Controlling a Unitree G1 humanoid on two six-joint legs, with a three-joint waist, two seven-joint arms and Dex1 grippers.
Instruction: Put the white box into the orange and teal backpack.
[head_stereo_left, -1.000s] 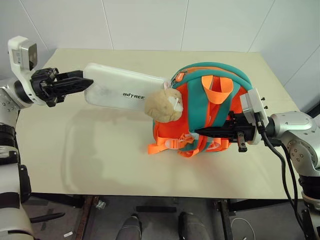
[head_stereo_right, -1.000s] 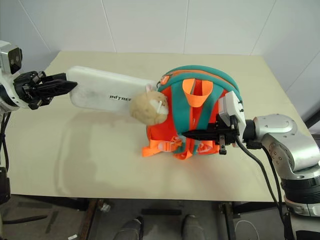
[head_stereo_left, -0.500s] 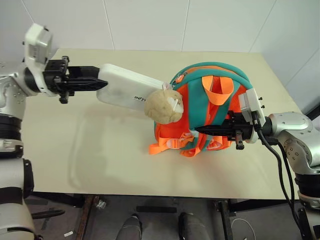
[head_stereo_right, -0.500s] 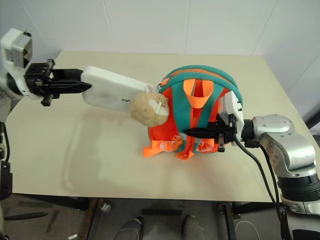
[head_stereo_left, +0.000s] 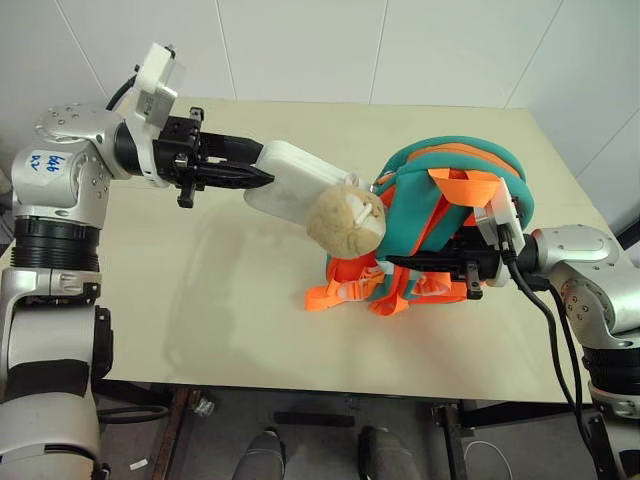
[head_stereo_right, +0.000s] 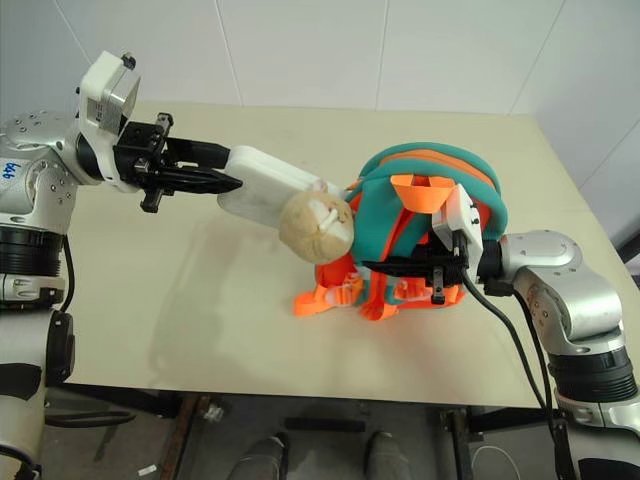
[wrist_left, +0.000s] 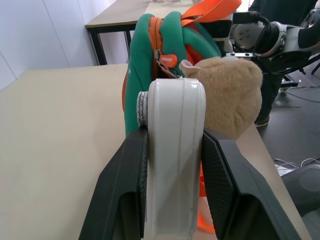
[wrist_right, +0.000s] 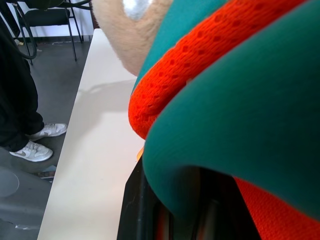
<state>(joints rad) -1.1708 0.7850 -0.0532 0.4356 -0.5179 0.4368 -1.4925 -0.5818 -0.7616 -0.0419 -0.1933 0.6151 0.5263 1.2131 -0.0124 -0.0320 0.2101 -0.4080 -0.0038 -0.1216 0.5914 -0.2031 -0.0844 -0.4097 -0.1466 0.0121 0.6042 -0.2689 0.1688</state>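
The orange and teal backpack (head_stereo_left: 445, 210) stands upright on the table, its tan plush head (head_stereo_left: 346, 216) facing my left arm. My left gripper (head_stereo_left: 260, 177) is shut on the near end of the white box (head_stereo_left: 295, 183) and holds it off the table, almost level. In the left wrist view the white box (wrist_left: 175, 145) sits on edge between the two black fingers (wrist_left: 127, 190). Its far end meets the backpack's zip opening (wrist_left: 162, 55) beside the plush head (wrist_left: 232, 95). My right gripper (head_stereo_left: 405, 264) is shut on the backpack's strap side, low down.
The beige table (head_stereo_left: 190, 300) has bare room to the left of and in front of the backpack. The right wrist view looks past the table edge to a person's dark legs and white shoes (wrist_right: 35, 145) on the floor. Another table (wrist_left: 117, 17) stands behind.
My left gripper has carried the white box to the right and turned it a little, with its far end still at the backpack's opening. My right gripper kept its hold and place.
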